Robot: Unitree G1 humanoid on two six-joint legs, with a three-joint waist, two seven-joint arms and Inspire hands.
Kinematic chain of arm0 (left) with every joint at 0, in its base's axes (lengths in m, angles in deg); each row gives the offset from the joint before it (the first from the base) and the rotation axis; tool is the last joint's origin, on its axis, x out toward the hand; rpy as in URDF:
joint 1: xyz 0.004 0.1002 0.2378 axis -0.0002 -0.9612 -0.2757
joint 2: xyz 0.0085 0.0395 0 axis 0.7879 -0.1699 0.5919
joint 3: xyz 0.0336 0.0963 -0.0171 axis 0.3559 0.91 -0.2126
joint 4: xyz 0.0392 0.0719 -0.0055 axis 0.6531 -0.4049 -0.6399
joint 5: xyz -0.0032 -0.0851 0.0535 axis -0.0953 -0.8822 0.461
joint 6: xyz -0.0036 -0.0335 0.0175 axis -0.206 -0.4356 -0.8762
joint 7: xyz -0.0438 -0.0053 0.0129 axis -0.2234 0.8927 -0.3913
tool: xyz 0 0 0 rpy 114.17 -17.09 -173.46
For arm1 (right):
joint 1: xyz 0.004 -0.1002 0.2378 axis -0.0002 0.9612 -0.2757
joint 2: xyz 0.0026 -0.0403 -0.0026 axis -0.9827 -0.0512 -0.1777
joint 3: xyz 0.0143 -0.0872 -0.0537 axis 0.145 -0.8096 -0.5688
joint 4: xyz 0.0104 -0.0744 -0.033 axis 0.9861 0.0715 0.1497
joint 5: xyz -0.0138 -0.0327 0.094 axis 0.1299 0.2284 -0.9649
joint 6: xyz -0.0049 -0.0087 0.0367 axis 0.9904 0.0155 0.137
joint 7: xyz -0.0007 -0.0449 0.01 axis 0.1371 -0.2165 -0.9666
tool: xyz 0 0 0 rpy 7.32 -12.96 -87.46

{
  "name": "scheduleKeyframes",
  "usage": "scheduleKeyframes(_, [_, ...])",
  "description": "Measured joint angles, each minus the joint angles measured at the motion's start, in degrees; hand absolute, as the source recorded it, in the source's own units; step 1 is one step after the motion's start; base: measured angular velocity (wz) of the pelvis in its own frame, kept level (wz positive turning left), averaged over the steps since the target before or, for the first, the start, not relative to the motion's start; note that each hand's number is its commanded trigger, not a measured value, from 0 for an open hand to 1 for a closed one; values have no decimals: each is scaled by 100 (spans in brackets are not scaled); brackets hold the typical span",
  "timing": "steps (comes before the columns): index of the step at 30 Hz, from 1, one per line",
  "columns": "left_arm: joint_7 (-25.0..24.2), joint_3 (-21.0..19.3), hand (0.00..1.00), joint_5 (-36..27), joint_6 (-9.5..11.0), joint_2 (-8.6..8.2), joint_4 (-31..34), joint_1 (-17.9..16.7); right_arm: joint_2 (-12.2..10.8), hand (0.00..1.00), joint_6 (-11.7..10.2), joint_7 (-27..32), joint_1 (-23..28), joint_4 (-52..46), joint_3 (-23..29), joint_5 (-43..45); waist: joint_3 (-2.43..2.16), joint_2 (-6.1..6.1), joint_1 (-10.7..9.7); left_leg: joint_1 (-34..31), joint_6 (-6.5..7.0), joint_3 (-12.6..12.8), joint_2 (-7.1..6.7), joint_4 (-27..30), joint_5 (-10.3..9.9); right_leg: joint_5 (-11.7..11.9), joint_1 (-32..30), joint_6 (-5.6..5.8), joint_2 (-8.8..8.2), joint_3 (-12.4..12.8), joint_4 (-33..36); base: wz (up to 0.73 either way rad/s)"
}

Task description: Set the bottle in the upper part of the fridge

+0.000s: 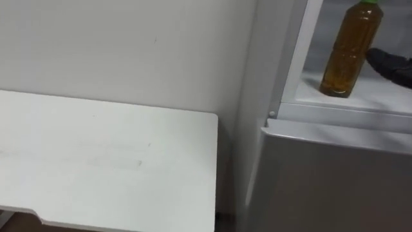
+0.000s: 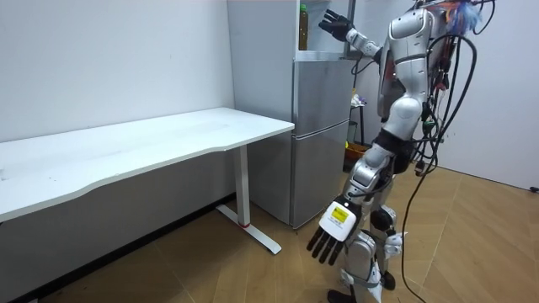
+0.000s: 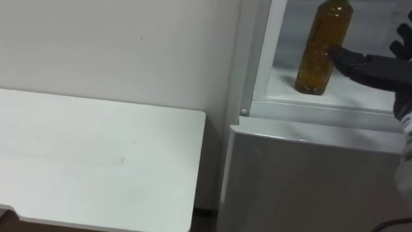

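Standing upright on the white shelf [image 1: 380,90] of the fridge's open upper compartment is the bottle [image 1: 349,51], amber-filled with a green cap and placed near the compartment's left wall. Below the shelf, the grey lower door [image 1: 335,180] of the fridge is closed. A white table [image 1: 96,161] sits at 9 o'clock from the fridge, with its end just beside the fridge's side and its long edge against the plain white wall [image 1: 129,45]. A wooden floor [image 2: 480,244] runs under the robot. Nothing lies between the bottle and the compartment's opening except the robot's own hand. The robot stands upright facing the fridge front. Its right arm is raised and stretched forward into the upper compartment. The right hand [image 3: 373,64] is at 3 o'clock from the bottle, level with its lower half, palm turned toward it. Its fingers [image 3: 344,57] are straight and spread wide, not wrapped round the bottle. The nearest fingertip reaches the bottle's side, but the views do not settle whether it touches or is merely just beside it. In the room view the same hand shows splayed at the fridge top. The left arm hangs down beside the body, and the left hand [image 2: 331,234] is low, at about knee level. It points to 6 o'clock with fingers straight and slightly apart, holding nothing.
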Motion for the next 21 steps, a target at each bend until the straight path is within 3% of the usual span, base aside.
scheduleKeyframes(5, [91, 85, 0, -13, 163, -28, -239, 22, -34, 0, -128, 109, 228, -339, 20, 88, 3, 23, 0, 57, 3, 94, 12, -22, -13, 0, 2, 0, 1, 62, 3, -9])
scheduleKeyframes(8, [104, 93, 0, -23, 159, -84, -284, -67, -144, 0, -271, 196, 718, -940, 67, 123, -15, 73, 2, 88, -2, 138, 24, -24, -47, 1, 3, 1, 16, 127, 0, -11])
scheduleKeyframes(11, [151, 173, 0, -145, 161, -128, -279, -117, -397, 0, -423, 218, 1098, -1315, 64, 116, -31, 146, -15, 137, -5, 194, 36, -40, -63, 0, 20, 2, 23, 177, 1, -10])
scheduleKeyframes(13, [201, 271, 0, -361, 202, -136, -279, -89, -561, 0, -488, 269, 1284, -1442, 64, 107, -10, 192, -25, 119, -6, 219, 42, -43, -66, 0, 17, 2, 25, 200, 2, -6])
scheduleKeyframes(17, [216, 326, 0, -412, 369, -202, -308, -92, -868, 0, -607, 256, 1476, -1748, 66, 20, -12, 277, -46, 130, -8, 266, 52, -38, -84, 0, 22, 2, 36, 262, 0, -7])
scheduleKeyframes(21, [212, 330, 0, -449, 385, -289, -337, -92, -1351, 0, -861, 169, 1763, -1820, 63, -8, -15, 290, -116, 130, -21, 293, 78, 17, -104, 0, 20, 2, 59, 286, -5, -2])
